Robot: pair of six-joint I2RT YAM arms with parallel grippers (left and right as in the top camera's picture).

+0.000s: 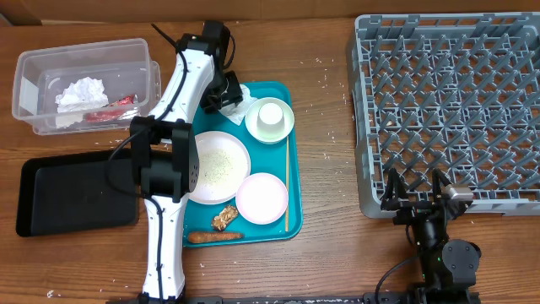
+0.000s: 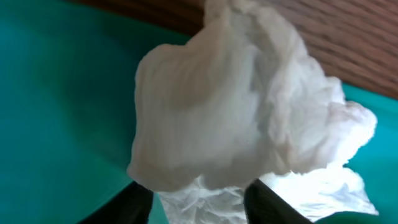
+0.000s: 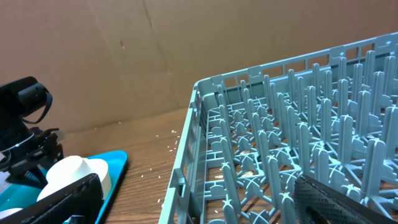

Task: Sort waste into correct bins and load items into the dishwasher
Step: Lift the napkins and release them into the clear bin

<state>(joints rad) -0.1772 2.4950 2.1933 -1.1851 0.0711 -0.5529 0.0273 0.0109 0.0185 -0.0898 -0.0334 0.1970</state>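
- white tissue [image 2: 236, 106] at teal tray [image 1: 274, 87] corner, inside narrow left claw [image 2: 198, 202]; grip unclear.
- right claw [image 1: 413, 194]?
- wide, beside rack [image 1: 447, 101]. holds nothing.
- done?
- second tissue [image 1: 82, 91], wrapper [image 1: 114, 105] in tub [image 1: 34, 63]. leaves dishes [image 1: 218, 165], carrot [image 1: 215, 237], stick [image 1: 287, 181].

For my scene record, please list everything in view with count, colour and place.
clear tub: 1, clear, far left
tub tissue: 1, white, in tub
red wrapper: 1, red, in tub
black tray: 1, black, near left
teal tray: 1, teal, centre
tray tissue: 1, white, teal tray's far corner
large plate: 1, pale, teal tray
rice grains: many, white, large plate
bowl: 1, pale, teal tray
cup: 1, white, in bowl
small plate: 1, pale, teal tray
wooden stick: 1, tan, teal tray
brown lump: 1, brown, teal tray
carrot: 1, orange, teal tray's near edge
dish rack: 1, grey, right
left arm: 1, white-black, jaws flanking tray tissue
right arm: 1, black, near right, jaws open
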